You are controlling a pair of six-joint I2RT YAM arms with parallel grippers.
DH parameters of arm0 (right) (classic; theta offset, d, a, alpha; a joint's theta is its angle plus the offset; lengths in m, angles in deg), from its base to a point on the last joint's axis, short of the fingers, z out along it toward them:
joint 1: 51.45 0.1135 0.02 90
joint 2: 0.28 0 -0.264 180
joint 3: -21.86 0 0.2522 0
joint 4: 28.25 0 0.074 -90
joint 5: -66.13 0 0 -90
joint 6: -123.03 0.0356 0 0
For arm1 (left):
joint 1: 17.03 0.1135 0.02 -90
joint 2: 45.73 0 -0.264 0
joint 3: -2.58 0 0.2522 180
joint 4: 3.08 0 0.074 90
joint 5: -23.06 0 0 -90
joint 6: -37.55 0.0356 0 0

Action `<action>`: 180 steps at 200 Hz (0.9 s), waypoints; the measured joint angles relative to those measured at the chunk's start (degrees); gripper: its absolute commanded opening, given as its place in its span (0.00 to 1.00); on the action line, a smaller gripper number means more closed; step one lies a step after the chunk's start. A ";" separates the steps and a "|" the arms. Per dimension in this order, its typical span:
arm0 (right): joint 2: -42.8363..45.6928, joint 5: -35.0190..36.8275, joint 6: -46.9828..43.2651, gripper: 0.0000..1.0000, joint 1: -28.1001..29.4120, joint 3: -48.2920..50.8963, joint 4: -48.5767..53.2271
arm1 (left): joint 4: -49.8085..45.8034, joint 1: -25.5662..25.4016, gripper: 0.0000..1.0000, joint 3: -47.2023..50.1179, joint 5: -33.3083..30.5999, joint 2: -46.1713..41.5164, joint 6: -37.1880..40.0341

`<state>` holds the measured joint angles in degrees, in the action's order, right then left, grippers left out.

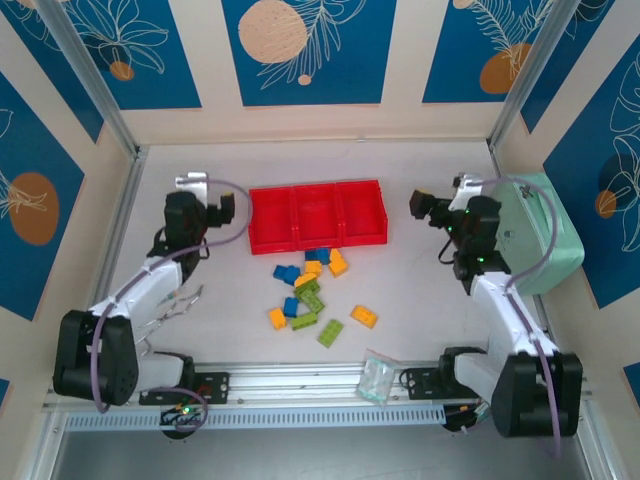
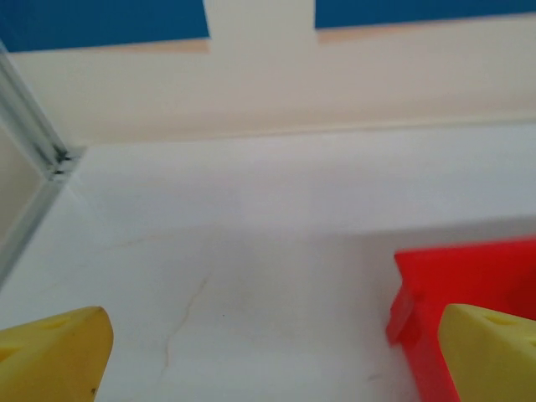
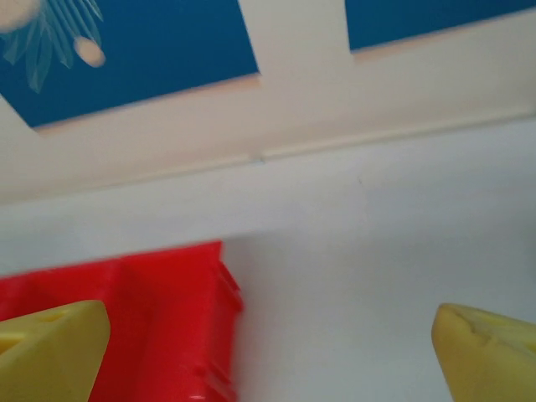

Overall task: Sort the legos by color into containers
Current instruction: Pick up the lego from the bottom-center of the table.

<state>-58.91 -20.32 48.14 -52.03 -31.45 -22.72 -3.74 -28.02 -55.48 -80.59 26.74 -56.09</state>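
Observation:
The legos lie loose in front of the red tray (image 1: 316, 213): blue ones (image 1: 286, 272), lime green ones (image 1: 309, 297) and orange-yellow ones (image 1: 364, 316). The tray's three compartments look empty. My left gripper (image 1: 212, 203) hovers just off the tray's left end, open, with nothing between its yellow fingertips (image 2: 52, 355); the tray's corner (image 2: 435, 280) shows at the right of that view. My right gripper (image 1: 445, 203) is held off the tray's right end, also open and empty, and the tray's end (image 3: 142, 310) sits behind its left fingertip (image 3: 48, 350).
A mint green case (image 1: 545, 235) stands against the right wall, close behind the right arm. A small clear bag (image 1: 378, 379) lies at the near edge by the rail. Bare tabletop stretches behind the tray to the back wall.

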 measured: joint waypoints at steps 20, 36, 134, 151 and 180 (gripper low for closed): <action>2.69 -7.61 0.83 0.99 1.84 -6.16 12.79 | -10.21 -3.74 0.99 -3.78 -1.22 -3.69 -2.82; 2.97 -11.72 0.83 0.99 6.67 -10.80 23.41 | -19.50 -6.80 0.99 -4.33 -0.90 -7.98 -6.05; 3.52 -6.25 -36.81 0.98 31.65 -14.75 58.34 | -58.40 -9.44 0.99 -2.19 9.73 -35.01 -21.35; -1.14 -4.28 -41.07 0.98 34.01 -9.70 59.34 | -59.71 -9.46 0.99 -0.79 13.49 -36.06 -22.47; -5.64 -4.15 -42.80 0.97 34.29 -5.55 59.01 | -60.54 -9.46 0.99 -0.28 17.62 -36.37 -22.45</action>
<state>-64.55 -24.47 5.34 -17.74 -37.01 36.30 -64.28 -37.48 -55.76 -62.97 -9.63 -78.54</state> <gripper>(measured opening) 0.974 0.994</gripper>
